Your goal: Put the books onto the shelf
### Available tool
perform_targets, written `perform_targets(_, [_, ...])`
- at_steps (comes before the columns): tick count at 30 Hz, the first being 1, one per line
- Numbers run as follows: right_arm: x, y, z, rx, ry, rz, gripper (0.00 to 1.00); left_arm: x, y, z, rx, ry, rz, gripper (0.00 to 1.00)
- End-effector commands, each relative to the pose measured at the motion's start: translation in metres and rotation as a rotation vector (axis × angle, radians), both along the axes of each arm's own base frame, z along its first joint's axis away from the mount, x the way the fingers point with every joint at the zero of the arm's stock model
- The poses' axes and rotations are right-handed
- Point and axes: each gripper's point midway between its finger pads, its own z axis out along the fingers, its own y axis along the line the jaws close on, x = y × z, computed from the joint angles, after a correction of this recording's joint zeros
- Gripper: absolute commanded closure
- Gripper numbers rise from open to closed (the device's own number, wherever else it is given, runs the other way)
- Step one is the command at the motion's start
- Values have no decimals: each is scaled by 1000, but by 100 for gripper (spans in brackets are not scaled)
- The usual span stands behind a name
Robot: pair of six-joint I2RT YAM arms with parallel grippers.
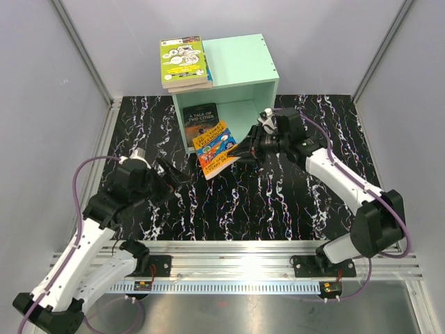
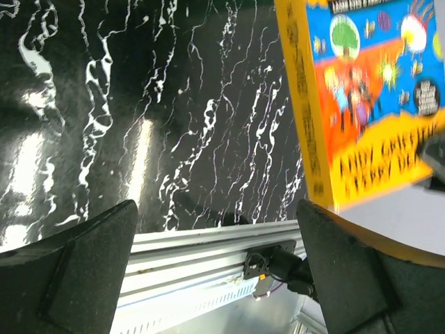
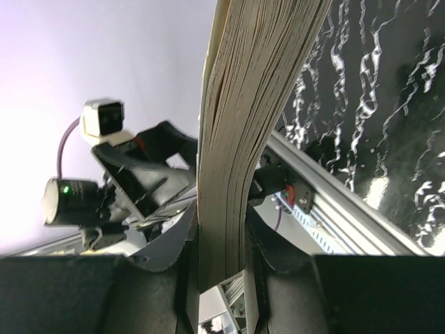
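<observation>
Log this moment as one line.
left tool: open, empty | right tool: shut on orange book, before shelf opening | dark book: inside shelf

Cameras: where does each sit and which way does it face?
Top external: above, behind the bases, looking down on table, shelf, both arms.
Left wrist: on the left arm, faces table and near rail; open left pincer in frame.
Right wrist: on the right arm, faces the left arm; right pincer clamps the orange-yellow book.
Shared: that book shows in all three.

On black marbled table [image 1: 292, 202]: mint shelf [image 1: 243, 66].
</observation>
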Motion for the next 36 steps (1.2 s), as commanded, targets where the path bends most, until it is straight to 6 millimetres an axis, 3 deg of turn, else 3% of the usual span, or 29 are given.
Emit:
perform_targets(1, [14, 4, 25, -1, -135, 19, 100, -10, 10, -4, 31, -8, 8, 1])
perform_targets(12, [90, 30, 11, 29, -141, -65, 100, -54, 34, -17, 22, 27, 51, 1])
perform_targets(22, [157, 46, -4, 76, -150, -158, 100, -77, 48, -21, 34, 63, 76, 1])
perform_targets(28, [197, 63, -46, 78, -103, -179, 100, -89, 57, -20, 55, 85, 89, 1])
perform_targets(36, [219, 74, -97, 32, -44, -170, 100, -105, 72, -25, 62, 102, 139, 1])
